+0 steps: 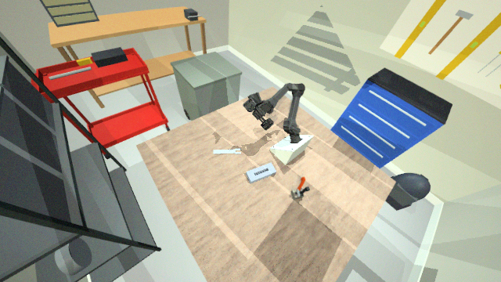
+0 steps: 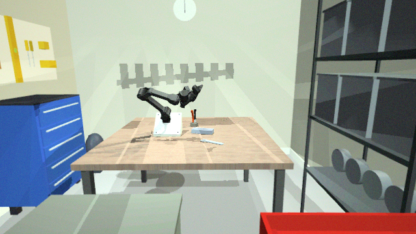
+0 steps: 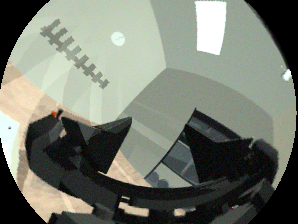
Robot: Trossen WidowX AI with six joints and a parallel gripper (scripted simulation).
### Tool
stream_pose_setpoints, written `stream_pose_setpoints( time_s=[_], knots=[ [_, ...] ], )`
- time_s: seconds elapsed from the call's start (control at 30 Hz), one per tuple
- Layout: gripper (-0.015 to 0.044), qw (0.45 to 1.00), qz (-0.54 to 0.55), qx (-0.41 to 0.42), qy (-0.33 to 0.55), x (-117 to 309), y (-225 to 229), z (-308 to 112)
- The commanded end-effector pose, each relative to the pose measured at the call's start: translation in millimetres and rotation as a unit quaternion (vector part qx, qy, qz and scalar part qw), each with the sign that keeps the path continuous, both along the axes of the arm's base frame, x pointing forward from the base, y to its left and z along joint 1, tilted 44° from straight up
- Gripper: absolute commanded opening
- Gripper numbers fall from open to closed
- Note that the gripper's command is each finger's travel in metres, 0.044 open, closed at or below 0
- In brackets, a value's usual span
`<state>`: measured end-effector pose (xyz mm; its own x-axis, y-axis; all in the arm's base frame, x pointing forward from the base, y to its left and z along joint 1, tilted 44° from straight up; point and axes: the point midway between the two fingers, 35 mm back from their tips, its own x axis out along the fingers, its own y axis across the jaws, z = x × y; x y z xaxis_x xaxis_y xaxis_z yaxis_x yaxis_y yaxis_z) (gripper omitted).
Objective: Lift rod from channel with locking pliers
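The end effector is spread with nothing between its fingers, aimed upward above the tabletop. Nearer the exterior camera lies a pale wrench-like piece; beyond it, right of centre, the channel block, its rod too small to make out. Farther back, the pliers stand in the holster, handles up, long axis near vertical. A slanted approach could knock them over; an off-centre grip might twist their jaws out of line with the channel.
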<state>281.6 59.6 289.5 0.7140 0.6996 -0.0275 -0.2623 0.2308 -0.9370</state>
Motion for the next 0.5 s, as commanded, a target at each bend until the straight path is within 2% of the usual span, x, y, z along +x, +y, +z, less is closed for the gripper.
stream_pose_setpoints(
  time_s=[0.0, 0.07, 0.2, 0.3, 0.4, 0.47],
  knots=[
    [0.0426, 1.000, -0.005, 0.005, 0.005, 1, 0, 0],
    [0.0440, 0.997, -0.046, 0.049, 0.043, 9, -4, 3],
    [0.0440, 0.956, -0.163, 0.205, 0.132, 26, -20, 12],
    [0.0440, 0.895, -0.235, 0.337, 0.172, 34, -35, 21],
    [0.0440, 0.811, -0.287, 0.474, 0.187, 35, -51, 29],
    [0.0440, 0.768, -0.303, 0.533, 0.187, 34, -59, 33]
  ],
)
